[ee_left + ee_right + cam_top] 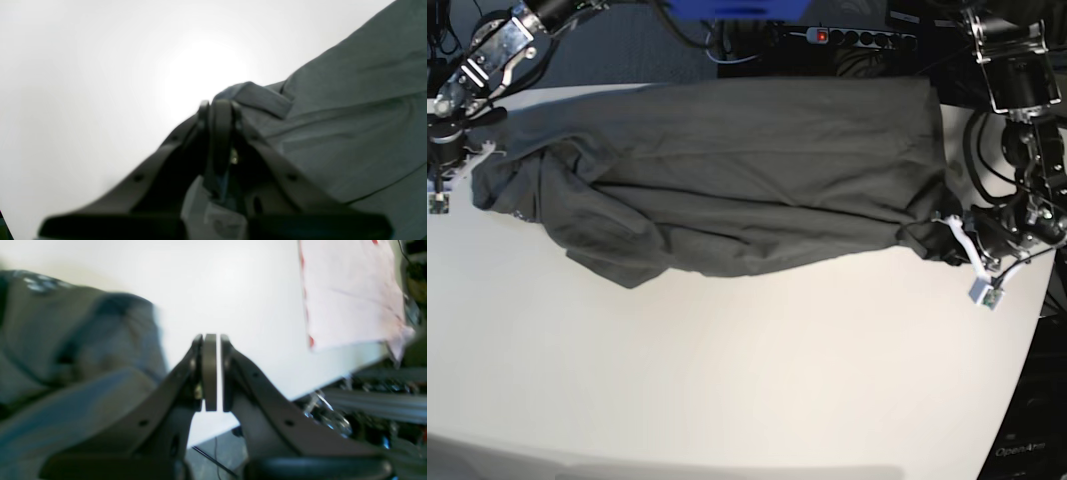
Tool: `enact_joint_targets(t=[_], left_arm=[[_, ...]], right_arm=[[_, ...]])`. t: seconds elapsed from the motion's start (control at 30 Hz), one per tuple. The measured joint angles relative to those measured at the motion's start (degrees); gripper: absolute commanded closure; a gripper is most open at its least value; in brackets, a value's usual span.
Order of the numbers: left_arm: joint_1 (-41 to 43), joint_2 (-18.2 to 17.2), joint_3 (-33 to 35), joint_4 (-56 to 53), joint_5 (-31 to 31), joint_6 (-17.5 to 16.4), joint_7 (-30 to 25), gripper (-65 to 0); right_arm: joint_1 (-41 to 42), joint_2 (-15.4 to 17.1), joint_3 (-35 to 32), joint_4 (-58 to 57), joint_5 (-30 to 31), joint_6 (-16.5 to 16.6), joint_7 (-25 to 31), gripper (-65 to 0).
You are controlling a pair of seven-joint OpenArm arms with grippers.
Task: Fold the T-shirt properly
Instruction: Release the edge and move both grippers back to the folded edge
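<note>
The dark grey T-shirt lies spread and wrinkled across the far half of the white table. One end is bunched towards each arm. In the left wrist view my left gripper is shut on the T-shirt, with a hem band folded just past its tips. In the base view this gripper sits at the shirt's right end. My right gripper is shut with nothing between its pads, and the T-shirt lies blurred to its left. The base view puts this gripper at the shirt's left end.
A pale sheet with red marks lies on the table near its edge in the right wrist view. Cables and metal parts sit below that edge. A power strip and more cables lie behind the table.
</note>
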Motion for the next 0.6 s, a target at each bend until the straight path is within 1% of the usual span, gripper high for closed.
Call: enact_joint_targets(t=[0.07,0.17,0.33,0.43,0.5,0.6], left_arm=[[0.00,0.00,0.00,0.00,-0.02,0.00,-0.07,-2.5],[0.13,0.00,0.00,0.00,0.17,0.02,-0.15,-2.5],[0.15,1.60,0.37,-0.02,0.00,0.00,-0.17,-2.5],[0.13,1.70,0.39,-0.02,0.17,0.02,-0.20,-2.5],[0.00,1.90,2.36,-0.02,0.66,0.26,-0.09,-2.5],[0.02,4.04,3.78,-0.02,0.02,-0.02,-0.20,-2.5]], right_arm=[[-1.31,-1.18,-2.89,-0.33,0.00,0.68,-1.07,-1.0],[-0.79,-0.92,-5.79,-2.47,0.07,0.31,-0.74,-1.2],[1.55,-0.28,-8.35,-5.18,-0.22,0.20,-0.76,-1.3],[3.26,0.20,-10.16,-8.55,-0.50,0.24,-0.74,-1.3],[4.39,0.11,-10.56,-10.34,-0.35,0.26,-0.72,-1.3],[4.52,-0.11,-10.62,-10.73,-0.44,0.22,-0.59,-1.5]])
